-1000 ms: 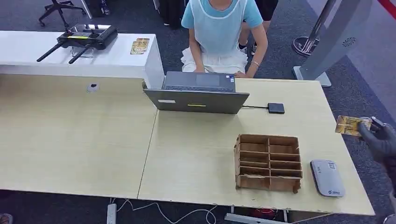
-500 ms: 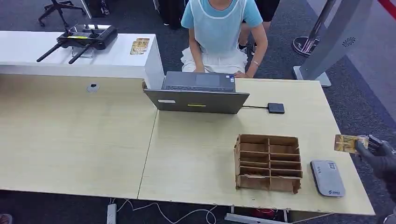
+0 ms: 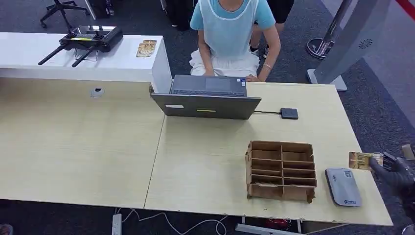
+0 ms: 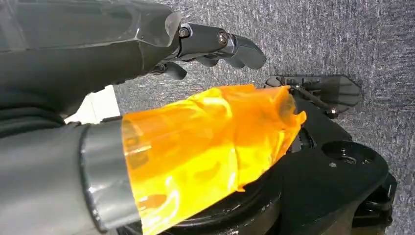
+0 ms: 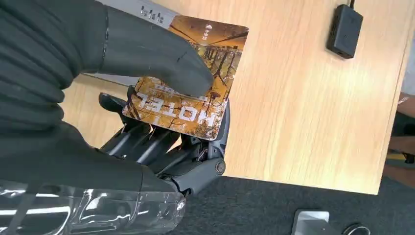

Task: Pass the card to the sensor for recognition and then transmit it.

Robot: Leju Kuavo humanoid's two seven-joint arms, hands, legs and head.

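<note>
Here the right hand [image 3: 394, 171] hangs just off the right edge of the pale wooden counter [image 3: 205, 156], its fingers [image 5: 147, 142] clamped on a thin rectangular hotel key card printed in gold and brown [image 3: 361, 160]. In the right wrist view the thumb presses on the card's printed face while the darker fingers support it from beneath, so the card [image 5: 188, 93] is held by one end and the other end juts free. The card sits in the air near the grey, rounded, flat card sensor [image 3: 343, 186], which lies on the counter's near right corner just beside the brown cardboard divider box [image 3: 280, 170]; card and sensor look apart, not touching.

The card is likely light, stiff and smooth-faced, so it could slide out of a loose pinch; holding it by one short end, as now, seems sensible, since that leaves the free part to be laid flat over the sensor. It probably needs little force, and too much might bend it.

The left hand [image 4: 210, 46] hangs over grey carpet, fingers stretched out with nothing in them. A person in a light blue top [image 3: 230, 24] sits behind an open grey laptop [image 3: 208, 100] across the counter.
</note>
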